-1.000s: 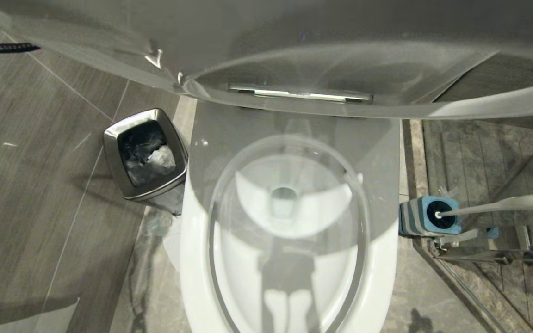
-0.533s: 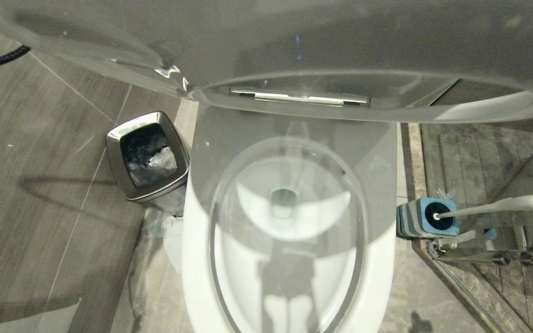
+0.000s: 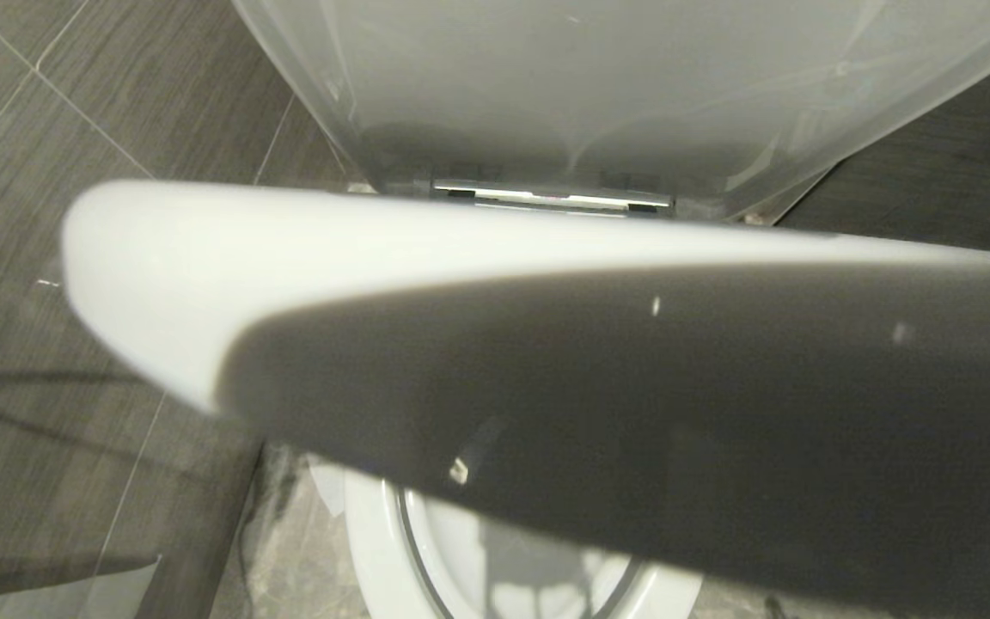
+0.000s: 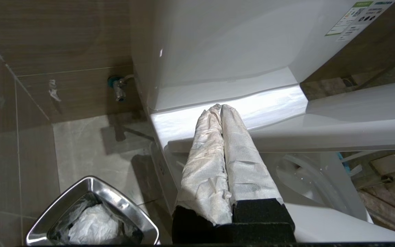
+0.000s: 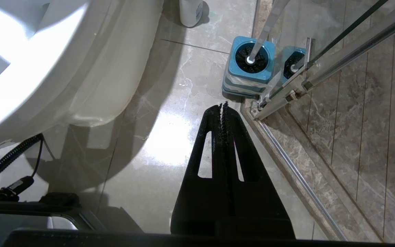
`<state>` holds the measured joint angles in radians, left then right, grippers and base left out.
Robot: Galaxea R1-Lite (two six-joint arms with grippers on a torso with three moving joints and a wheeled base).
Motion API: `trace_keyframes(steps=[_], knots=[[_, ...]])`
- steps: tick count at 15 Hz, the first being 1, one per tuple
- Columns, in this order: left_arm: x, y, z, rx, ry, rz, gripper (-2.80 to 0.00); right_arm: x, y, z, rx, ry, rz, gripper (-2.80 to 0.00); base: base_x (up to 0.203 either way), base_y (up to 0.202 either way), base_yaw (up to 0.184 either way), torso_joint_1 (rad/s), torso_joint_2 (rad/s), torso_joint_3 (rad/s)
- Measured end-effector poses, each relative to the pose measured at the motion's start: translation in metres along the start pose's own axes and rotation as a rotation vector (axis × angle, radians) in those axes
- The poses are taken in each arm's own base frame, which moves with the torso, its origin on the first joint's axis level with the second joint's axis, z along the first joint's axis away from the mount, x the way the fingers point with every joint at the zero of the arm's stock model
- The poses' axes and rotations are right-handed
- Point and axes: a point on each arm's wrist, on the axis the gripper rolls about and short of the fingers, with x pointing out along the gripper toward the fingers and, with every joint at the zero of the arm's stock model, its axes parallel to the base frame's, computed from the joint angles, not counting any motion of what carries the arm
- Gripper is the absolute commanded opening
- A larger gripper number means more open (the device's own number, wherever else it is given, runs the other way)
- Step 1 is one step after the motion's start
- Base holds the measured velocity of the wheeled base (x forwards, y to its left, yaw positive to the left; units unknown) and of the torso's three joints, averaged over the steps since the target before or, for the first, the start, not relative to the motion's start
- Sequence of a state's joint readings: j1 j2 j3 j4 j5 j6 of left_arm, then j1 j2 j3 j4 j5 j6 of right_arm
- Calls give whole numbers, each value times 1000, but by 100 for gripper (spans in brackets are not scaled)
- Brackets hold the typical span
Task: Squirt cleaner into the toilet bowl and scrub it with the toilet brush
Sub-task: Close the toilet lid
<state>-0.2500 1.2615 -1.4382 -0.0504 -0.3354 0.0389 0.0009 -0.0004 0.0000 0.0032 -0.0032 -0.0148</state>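
I am looking at one toilet bowl [image 3: 392, 550], and most of it is sitting hidden from my head camera: a wide white seat [image 3: 546, 378], tilted partway and blurred by nearness, is spreading across the view, covering the basin so that only a slice of front rim is showing below it. Behind the seat the lid [image 3: 598, 86] is standing upright, its top running out of the picture, with one chrome hinge bar [image 3: 551, 196] at its foot. The cleaner is showing in none of my views. Through the left wrist camera I am seeing one steel waste bin [image 4: 93, 214] on the floor beside the bowl, cut off by the picture's edge and holding crumpled white paper.

I am finding one toilet brush [image 5: 264, 32] in the right wrist view, standing in its blue-and-grey holder [image 5: 249, 68] on the floor, near the glass shower door [image 5: 324, 65]; the handle's upper end is running out of view, and a second blue shape beside it looks like a reflection in the glass. The bottom of one white bottle [image 5: 190, 12] is peeking in, cropped.

The left claw [image 4: 220, 109], its two fingers wrapped in white tissue and pressed together on nothing, is hovering by the bowl's back deck. The right claw [image 5: 223, 104] is hanging over the floor, pressed together and empty, near the holder
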Motion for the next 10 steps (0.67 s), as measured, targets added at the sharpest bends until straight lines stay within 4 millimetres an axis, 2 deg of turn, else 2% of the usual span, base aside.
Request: trace_keyframes(steps=[4,10], knots=[[-15,-4,5,9,-8,17,-280,0,0,0,0,0,0,-280,0,0,0,2,2,41],[-25,-8,12,27,-37,20,-280,0,0,0,0,0,0,-280,0,0,0,1,2,182]])
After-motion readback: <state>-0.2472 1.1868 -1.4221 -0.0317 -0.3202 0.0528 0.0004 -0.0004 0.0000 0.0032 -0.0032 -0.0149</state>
